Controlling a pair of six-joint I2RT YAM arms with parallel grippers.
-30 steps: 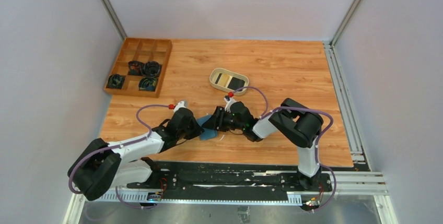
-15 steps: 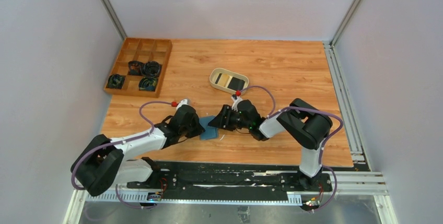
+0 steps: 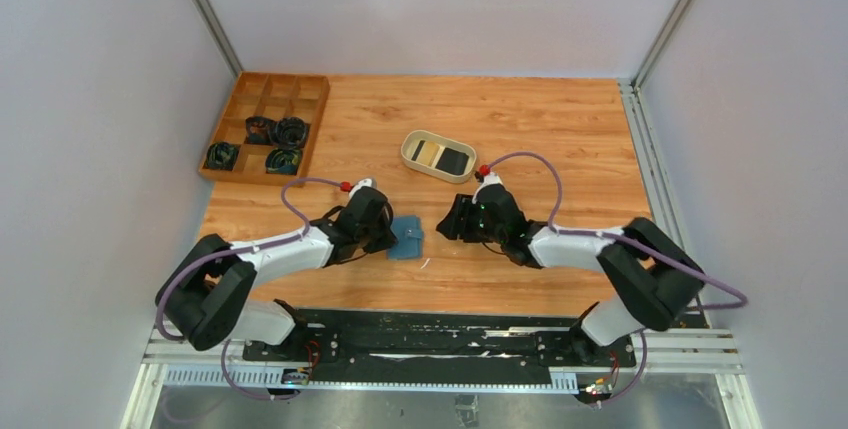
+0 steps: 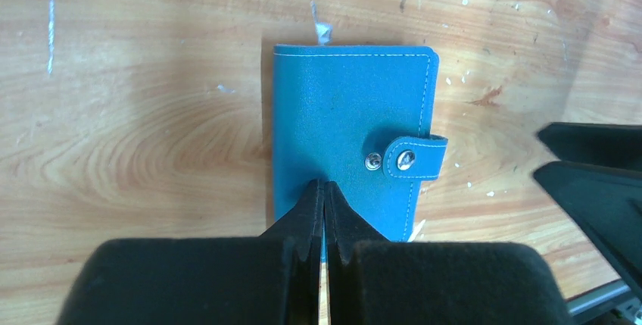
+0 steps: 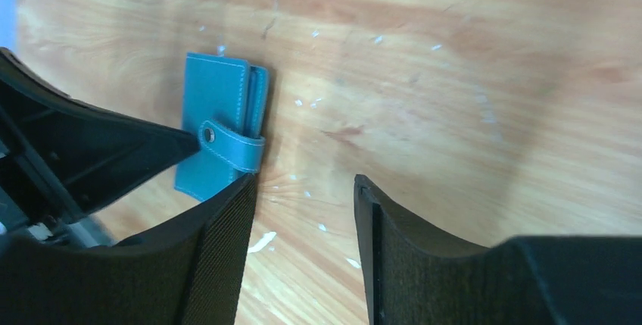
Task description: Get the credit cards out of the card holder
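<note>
The teal card holder [image 3: 405,237] lay closed and flat on the table [image 3: 540,129], with its snap tab unfastened. The left end effector [image 4: 324,189], its fingers pressed together, touched it from 9 o'clock. The right end effector [image 5: 304,185] stood wide, just beside it at 3 o'clock. Black and tan credit cards [image 3: 440,156] lay in the beige dish [image 3: 406,149] at 1 o'clock.

- Left gripper [image 4: 324,189], fingers pressed together, covered the holder's [image 4: 348,139] left side.
- Bare table [image 3: 540,129] separated the holder from the parted right gripper [image 5: 303,189].
- Dish [image 3: 405,152] and tray [image 3: 300,89] sat well behind the 2 grippers.
</note>
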